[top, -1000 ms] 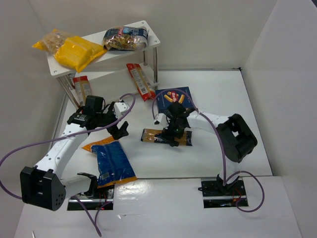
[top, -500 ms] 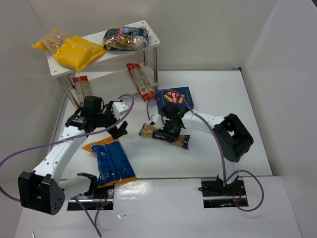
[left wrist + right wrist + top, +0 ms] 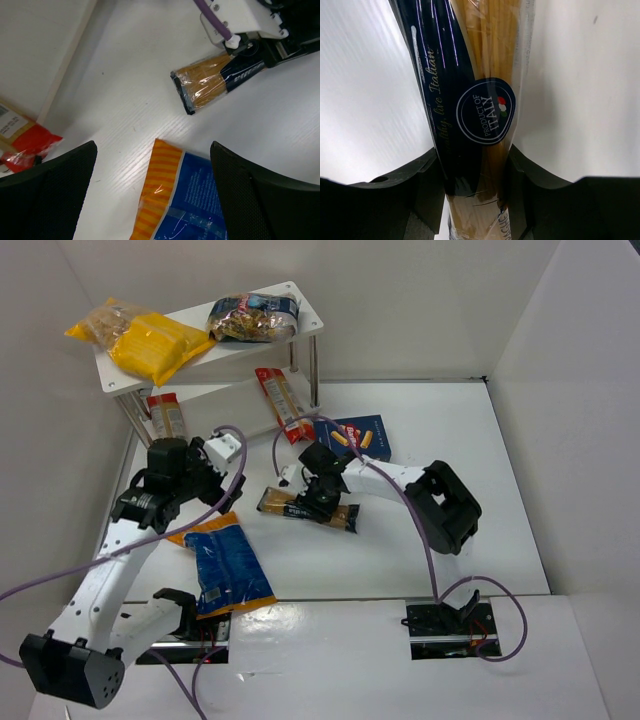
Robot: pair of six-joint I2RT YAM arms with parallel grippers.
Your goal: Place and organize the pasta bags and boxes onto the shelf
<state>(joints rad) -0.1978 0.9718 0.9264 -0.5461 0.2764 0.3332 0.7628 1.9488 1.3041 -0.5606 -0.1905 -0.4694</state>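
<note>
My right gripper [image 3: 322, 498] is shut on the long golden spaghetti pack [image 3: 300, 508] with the dark-blue label, gripping it across its width at mid-table; the fingers [image 3: 427, 175] press both sides of the pack [image 3: 475, 100]. Over the orange end [image 3: 160, 190] of the wide blue bag [image 3: 225, 560], my left gripper [image 3: 190, 498] hangs open and empty. The dark-blue pasta box [image 3: 360, 435] lies flat behind the right arm. The white shelf [image 3: 300, 295] holds yellow bags [image 3: 150, 340] and a dark bag [image 3: 250, 315] on top. Red-and-white packs [image 3: 165, 418] [image 3: 283, 405] lie at its lower tier.
White walls close in the table on the left, back and right. The shelf's silver posts [image 3: 313, 370] stand near the right red-and-white pack. Purple cables loop off both arms. A red pack corner [image 3: 25, 145] shows at the left of the left wrist view.
My right gripper closed on the spaghetti pack and carried it to the left. The left arm pulled back and left, over the blue bag's orange end.
</note>
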